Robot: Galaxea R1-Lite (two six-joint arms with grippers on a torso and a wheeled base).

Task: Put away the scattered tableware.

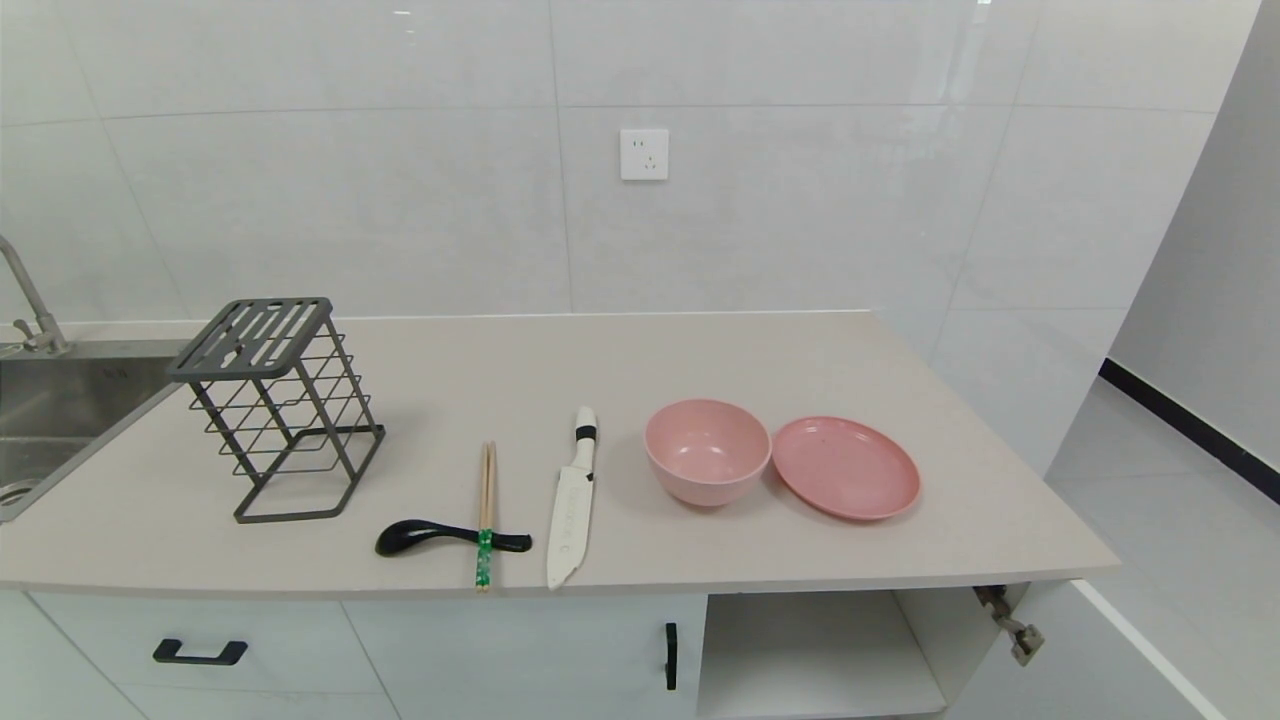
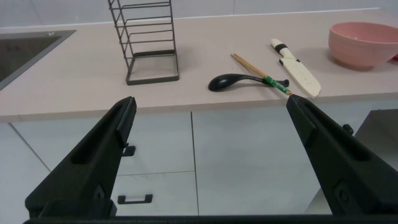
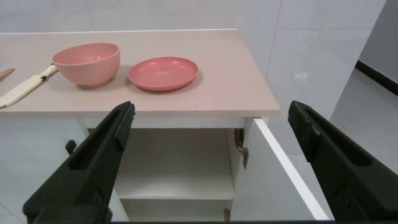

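Left gripper (image 2: 209, 106) and right gripper (image 3: 211, 111) gape wide, empty; a clumsy grab could knock the 2 chopsticks (image 1: 487, 490) crossing the spoon (image 1: 405, 537) off the near edge.

A black spoon (image 1: 450, 537) lies near the front edge of the surface (image 1: 600, 360), its handle crossed by a pair of wooden, green-tipped chopsticks (image 1: 486, 500). A white knife (image 1: 573, 497) is laid just beside them, tip frontward. A pink bowl (image 1: 707, 452) is set upright, with a pink plate (image 1: 845, 467) just beside it.
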